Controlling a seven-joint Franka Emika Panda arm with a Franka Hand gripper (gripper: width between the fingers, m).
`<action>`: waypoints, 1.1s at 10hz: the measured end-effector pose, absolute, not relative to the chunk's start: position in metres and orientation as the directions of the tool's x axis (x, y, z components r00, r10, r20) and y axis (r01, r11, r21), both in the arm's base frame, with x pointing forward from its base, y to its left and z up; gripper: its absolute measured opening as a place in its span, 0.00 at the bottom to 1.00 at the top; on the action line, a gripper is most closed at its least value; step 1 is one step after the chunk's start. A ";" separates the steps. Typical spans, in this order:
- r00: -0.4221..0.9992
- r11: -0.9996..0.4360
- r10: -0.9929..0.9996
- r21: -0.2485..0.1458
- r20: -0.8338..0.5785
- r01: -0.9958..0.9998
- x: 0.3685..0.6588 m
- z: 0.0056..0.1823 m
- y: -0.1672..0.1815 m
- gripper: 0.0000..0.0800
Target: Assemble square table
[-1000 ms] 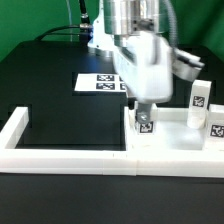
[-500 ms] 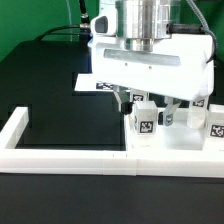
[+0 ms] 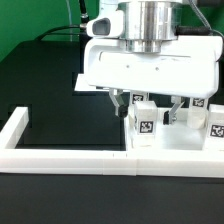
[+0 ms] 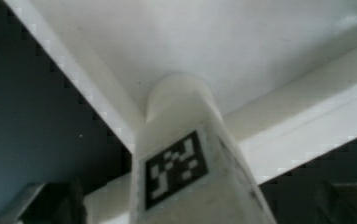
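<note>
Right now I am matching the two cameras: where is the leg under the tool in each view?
Exterior view: the leg stands upright below the open tool, against the border wall.
Wrist view: the same leg fills the middle, close up.
Shared landmark: the black-and-white tag on that leg.

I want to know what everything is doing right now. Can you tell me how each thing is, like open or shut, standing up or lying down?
gripper: open, fingers either side of a leg, not squeezing it
table leg between the fingers: standing upright on the tabletop
tabletop: lying flat against the border wall
table leg at the exterior view's right edge: standing upright
marker board: lying flat on the table
</note>
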State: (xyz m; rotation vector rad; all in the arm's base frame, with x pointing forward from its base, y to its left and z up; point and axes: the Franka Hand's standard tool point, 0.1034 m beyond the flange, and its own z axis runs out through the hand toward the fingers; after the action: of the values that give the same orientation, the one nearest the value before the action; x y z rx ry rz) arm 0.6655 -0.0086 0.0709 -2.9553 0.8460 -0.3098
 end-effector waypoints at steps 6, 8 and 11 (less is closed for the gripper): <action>0.612 -0.625 -0.780 -0.158 0.126 -0.764 0.664 0.070 -0.010 0.49; 0.435 -0.441 -0.897 -0.178 0.075 -0.880 0.663 0.070 -0.011 0.49; -0.146 0.167 -0.982 -0.183 -0.120 -0.969 0.666 0.071 -0.005 0.50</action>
State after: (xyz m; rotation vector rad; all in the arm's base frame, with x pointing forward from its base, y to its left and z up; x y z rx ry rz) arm 0.6662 -0.0050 0.0711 -1.9000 2.2288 -0.0904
